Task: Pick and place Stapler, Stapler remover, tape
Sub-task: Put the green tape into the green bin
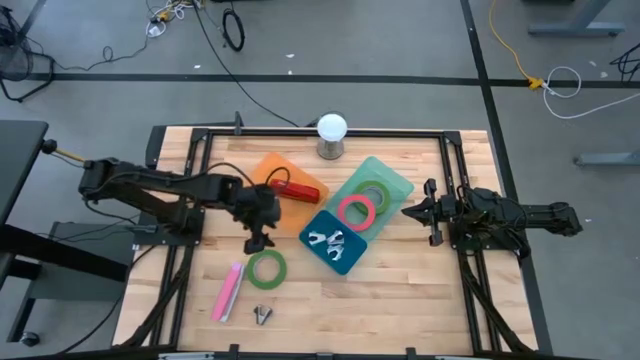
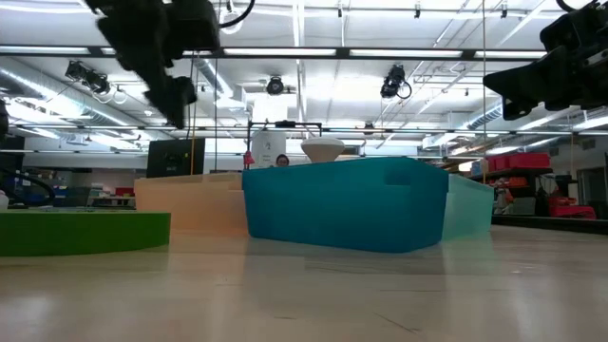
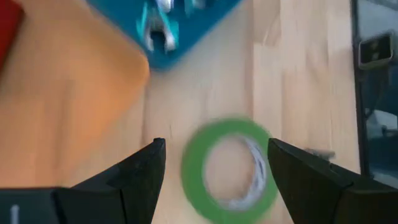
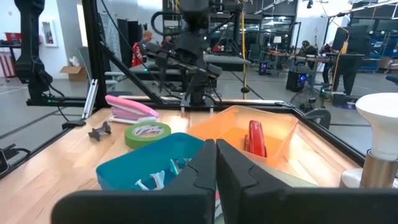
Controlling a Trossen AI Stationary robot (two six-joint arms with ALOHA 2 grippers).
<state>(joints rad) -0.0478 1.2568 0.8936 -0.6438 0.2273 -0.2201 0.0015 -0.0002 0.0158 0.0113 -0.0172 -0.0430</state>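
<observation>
left tool [image 1: 259, 240]: fingers spread wide, empty, hovered above green tape [image 1: 266, 268] lying flat on tabletop [image 1: 400, 290]. right tool [image 1: 424, 211]: fingers closed together, empty, at tabletop's right side. red stapler [image 1: 297, 190] lay in orange tray [image 1: 268, 168]; pink stapler [image 1: 229, 291] on tabletop beside green tape; staple removers [image 1: 327, 240] in blue tray [image 1: 350, 257]; pink tape [image 1: 356, 210] on teal tray [image 1: 395, 180].

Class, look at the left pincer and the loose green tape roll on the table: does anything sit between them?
Nothing visible does. The open left pincer hangs just above the flat green tape roll, which shows unobstructed between its fingers in the wrist view.
</observation>
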